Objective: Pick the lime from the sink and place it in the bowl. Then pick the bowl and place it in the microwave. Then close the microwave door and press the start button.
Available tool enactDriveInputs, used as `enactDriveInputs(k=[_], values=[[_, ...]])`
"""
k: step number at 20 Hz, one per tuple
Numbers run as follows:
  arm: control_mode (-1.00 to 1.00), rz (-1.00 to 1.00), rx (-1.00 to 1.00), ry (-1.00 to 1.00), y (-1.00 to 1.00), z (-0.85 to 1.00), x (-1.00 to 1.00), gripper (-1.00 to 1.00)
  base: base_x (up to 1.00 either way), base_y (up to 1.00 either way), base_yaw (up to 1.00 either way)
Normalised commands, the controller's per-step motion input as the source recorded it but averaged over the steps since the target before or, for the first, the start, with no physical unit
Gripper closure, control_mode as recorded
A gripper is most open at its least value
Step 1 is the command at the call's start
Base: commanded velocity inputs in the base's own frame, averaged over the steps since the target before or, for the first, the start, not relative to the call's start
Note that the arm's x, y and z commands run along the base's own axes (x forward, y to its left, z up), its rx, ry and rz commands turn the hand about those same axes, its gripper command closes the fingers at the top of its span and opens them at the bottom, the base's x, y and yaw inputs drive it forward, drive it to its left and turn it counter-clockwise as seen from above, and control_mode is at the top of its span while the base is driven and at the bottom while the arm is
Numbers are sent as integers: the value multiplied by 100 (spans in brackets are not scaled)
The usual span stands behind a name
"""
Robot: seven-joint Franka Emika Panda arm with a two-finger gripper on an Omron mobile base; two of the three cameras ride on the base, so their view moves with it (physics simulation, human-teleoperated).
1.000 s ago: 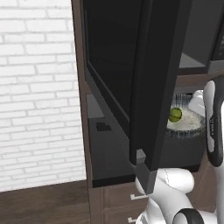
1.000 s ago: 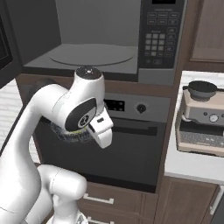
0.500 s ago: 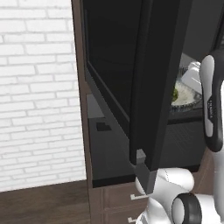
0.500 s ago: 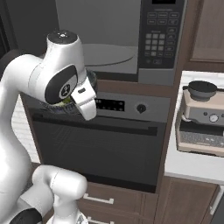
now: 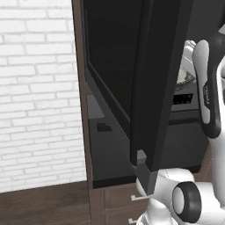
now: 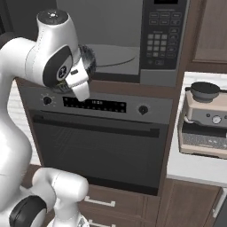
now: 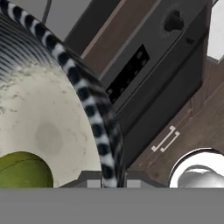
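My gripper [image 7: 107,183] is shut on the rim of the bowl [image 7: 52,118], whose edge is dark-and-white striped and whose inside is pale. The lime [image 7: 22,171] lies inside it, low at the left of the hand view. In the right base view the gripper [image 6: 84,72] holds the bowl [image 6: 90,56] in the air at the lower left of the microwave [image 6: 116,52], level with the grey turntable in its open cavity. The microwave door [image 5: 154,79] stands swung open, a tall black panel hiding most of the bowl [image 5: 188,66]. The sink is out of view.
A keypad [image 6: 160,42] fills the microwave's right side. A grey oven [image 6: 102,142] with knobs and a display sits below, with wooden drawers under it. A coffee machine [image 6: 206,117] stands on the right counter. A white brick wall [image 5: 39,88] is at the left.
The arm has risen with the bowl, from in front of the oven's control strip up to the microwave opening. The door has not moved.
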Motion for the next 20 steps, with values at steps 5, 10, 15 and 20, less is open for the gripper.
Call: enactDriveInputs(k=[5, 10, 15, 20], values=[[-100, -17, 8, -3, 15, 32, 37, 100, 0, 0, 0], [-100, -11, 8, 0, 16, 47, 33, 100, 0, 0, 0], [-100, -6, 5, 0, 9, 27, 33, 100, 0, 0, 0], [-100, -1, 1, 0, 4, 2, 22, 100, 0, 0, 0]])
